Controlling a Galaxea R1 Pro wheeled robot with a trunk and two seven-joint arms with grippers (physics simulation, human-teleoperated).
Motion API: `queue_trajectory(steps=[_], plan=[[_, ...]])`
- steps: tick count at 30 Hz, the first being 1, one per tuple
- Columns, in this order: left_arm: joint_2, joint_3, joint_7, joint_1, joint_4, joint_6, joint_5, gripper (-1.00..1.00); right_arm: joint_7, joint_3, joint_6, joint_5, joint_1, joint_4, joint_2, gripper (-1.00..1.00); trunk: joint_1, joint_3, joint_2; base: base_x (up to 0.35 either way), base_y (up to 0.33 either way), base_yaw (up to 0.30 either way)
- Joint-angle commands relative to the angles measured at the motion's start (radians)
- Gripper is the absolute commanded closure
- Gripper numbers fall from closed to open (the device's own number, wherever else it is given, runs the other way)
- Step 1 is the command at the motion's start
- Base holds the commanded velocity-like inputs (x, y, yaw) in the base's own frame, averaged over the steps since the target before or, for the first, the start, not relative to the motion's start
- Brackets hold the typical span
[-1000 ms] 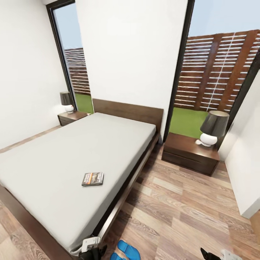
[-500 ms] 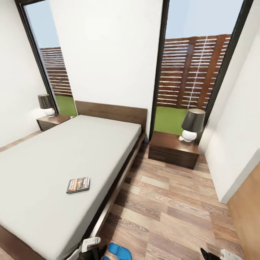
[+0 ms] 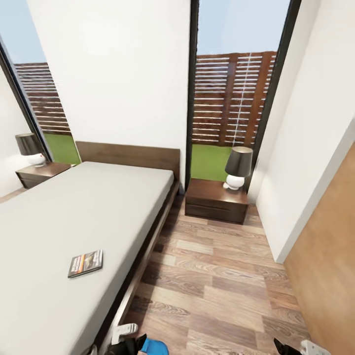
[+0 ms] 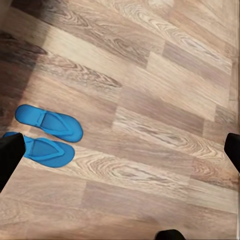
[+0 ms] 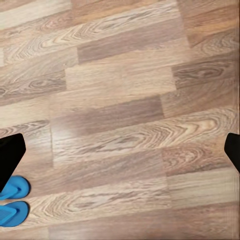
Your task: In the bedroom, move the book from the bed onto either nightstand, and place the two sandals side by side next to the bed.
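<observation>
The head view has swung right, the bed (image 3: 74, 217) sliding left; the book (image 3: 86, 263) lies on it. Two sandals (image 4: 47, 135) lie side by side on the floor, clear of both arms' wide-open, empty jaws.

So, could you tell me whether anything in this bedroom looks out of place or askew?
Only the book, lying slightly askew on the bare mattress of the bed. The two sandals lie side by side on the floor. Nothing looks spilled or damaged.
</observation>
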Motion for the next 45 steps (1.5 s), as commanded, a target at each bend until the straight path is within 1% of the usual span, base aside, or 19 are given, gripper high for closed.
queue_trajectory(steps=[1, 17, 28, 34, 45], plan=[[0.0, 0.008, -0.002, 0.0, 0.0, -0.004, -0.011, -1.0, 0.008, -0.008, -0.005, -0.002, -0.002, 0.005, 0.0, -1.0, -0.004, 0.002, 0.006, 0.0, 0.0, -0.282], [0.0, 0.008, -0.002, 0.0, 0.0, -0.004, -0.011, -1.0, 0.008, -0.008, -0.005, -0.002, -0.002, 0.005, 0.0, -1.0, -0.065, 0.052, 0.118, 0.0, 0.0, -0.262], [0.001, 0.008, -0.002, 0.0, 0.0, -0.004, -0.011, -1.0, 0.007, -0.008, -0.005, -0.002, -0.002, 0.005, 0.001, -1.0, -0.107, 0.087, 0.195, 0.0, 0.0, -0.025], [0.001, 0.008, -0.002, 0.0, 0.0, -0.004, -0.011, -1.0, 0.007, -0.008, -0.005, -0.002, -0.002, 0.005, 0.001, -1.0, -0.107, 0.087, 0.195, 0.0, 0.0, 0.0], [0.001, 0.008, -0.002, 0.0, 0.0, -0.004, -0.011, -1.0, 0.009, -0.008, -0.004, -0.002, -0.002, 0.005, 0.001, -1.0, -0.149, 0.121, 0.272, 0.0, 0.0, 0.0]])
